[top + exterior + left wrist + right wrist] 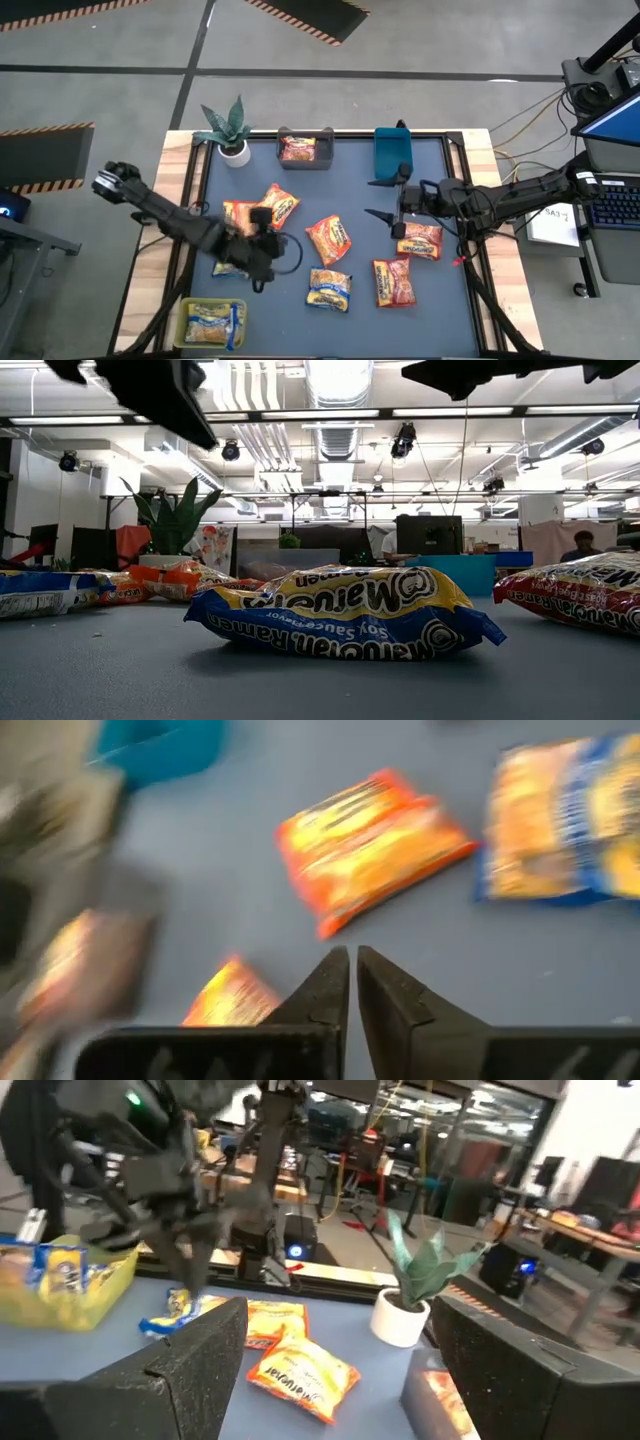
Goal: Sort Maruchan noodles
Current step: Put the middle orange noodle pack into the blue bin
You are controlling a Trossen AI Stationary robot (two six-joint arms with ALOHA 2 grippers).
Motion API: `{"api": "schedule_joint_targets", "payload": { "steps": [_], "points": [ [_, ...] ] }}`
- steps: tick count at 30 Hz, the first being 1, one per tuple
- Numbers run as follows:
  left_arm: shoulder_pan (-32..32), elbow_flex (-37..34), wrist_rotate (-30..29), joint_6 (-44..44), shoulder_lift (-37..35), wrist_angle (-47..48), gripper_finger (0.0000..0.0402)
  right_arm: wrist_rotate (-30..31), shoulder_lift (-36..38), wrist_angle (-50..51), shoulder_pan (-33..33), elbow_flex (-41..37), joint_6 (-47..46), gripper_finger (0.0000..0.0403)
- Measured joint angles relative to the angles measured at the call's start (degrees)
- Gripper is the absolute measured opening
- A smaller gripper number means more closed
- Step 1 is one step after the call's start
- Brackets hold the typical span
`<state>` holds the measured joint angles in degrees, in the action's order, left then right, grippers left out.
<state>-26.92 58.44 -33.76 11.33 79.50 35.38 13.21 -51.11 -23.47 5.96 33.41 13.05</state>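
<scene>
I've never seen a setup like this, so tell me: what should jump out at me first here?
Bright ramen packets lie scattered over the blue-grey table, and two bins at its edges already hold some: a grey bin at the back, a yellow bin at the front left. Two dark arms reach in: the left end effector shut over the left side, the right end effector open near the teal bin.

The left arm reaches in from the desk's left edge, its left pincer (352,982) closed, fingers pressed together and holding nothing. The right arm stretches in from the right, its right pincer (383,198) spread wide and empty.
</scene>
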Motion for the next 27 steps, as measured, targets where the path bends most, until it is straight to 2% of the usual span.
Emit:
{"api": "schedule_joint_targets", "payload": {
  "steps": [3, 5, 9, 11, 18, 22, 27],
  "points": [
    [5.6, -7.9, 12.2, -9.5, -2.7, -13.6, 0.0002, 3.7, 0.0, 0.1, -0.1, 0.3, -1.4, 0.0293],
    [9.6, -11.7, 16.3, -11.8, -4.1, -15.9, 0.0002, 5.1, 0.0, 1.8, -0.4, 0.2, -3.8, 0.0288],
    [17.4, -15.7, 16.5, -10.3, -6.2, -14.1, 0.0, 4.9, -0.7, 6.7, -1.5, -0.4, -10.8, 0.0285],
    [21.1, -16.4, 18.8, -9.8, -6.5, -12.1, 0.0, 4.9, -1.6, 7.7, -2.5, -0.8, -13.7, 0.0284],
    [32.5, -18.0, 22.3, -14.3, -6.5, -8.1, 0.0, 4.9, -7.0, 6.6, -9.0, -0.8, -14.7, 0.0241],
    [35.3, -17.6, 22.8, -13.7, -6.8, -2.4, 0.0, 3.7, -9.7, 6.5, -13.3, 0.3, -13.2, 0.02],
    [35.8, -17.1, 22.9, -13.2, -6.7, 0.7, 0.0, -1.5, -12.0, 5.9, -16.4, 2.5, -12.0, 0.0144]
  ]
}}
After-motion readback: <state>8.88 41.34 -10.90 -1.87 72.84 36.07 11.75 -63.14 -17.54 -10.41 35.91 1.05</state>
